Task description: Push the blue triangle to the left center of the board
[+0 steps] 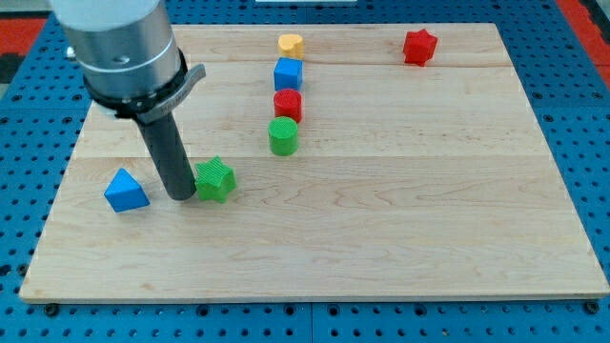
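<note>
Blue triangle (126, 191) just left of my tip (180, 196)

Green star (215, 180) seemingly touching my tip (181, 196) blocks rightward.

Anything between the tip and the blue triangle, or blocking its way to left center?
Nothing visible. My tip sits just right of the blue triangle, bare board between. The green star is on the tip's far side.

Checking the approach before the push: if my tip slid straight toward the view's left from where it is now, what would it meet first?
Most likely the blue triangle. My tip sits between it and the green star block, with bare board toward the triangle. Depth is uncertain, so it could graze rather than hit squarely.
</note>
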You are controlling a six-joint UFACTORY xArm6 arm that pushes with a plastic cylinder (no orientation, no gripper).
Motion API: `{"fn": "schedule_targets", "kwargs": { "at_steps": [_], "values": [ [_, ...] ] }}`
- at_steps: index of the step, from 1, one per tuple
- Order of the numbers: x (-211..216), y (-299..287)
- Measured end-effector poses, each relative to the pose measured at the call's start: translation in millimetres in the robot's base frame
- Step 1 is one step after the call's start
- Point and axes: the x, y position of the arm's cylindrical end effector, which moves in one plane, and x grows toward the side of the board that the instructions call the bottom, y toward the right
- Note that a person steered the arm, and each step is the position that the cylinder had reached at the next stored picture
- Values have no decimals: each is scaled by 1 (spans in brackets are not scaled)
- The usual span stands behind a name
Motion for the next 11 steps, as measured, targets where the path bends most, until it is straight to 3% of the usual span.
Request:
{"fn": "schedule_targets", "kwargs": {
  "at_steps": [1, 2, 3, 4, 5, 6, 7, 8, 10, 11],
  "values": [
    [-30, 10],
    [-31, 10],
    [29, -5],
    [14, -67],
    [-23, -74],
    [-4, -66],
    [5, -95],
    [-36, -90],
    [-59, -83],
    [-49, -59]
  ]
}}
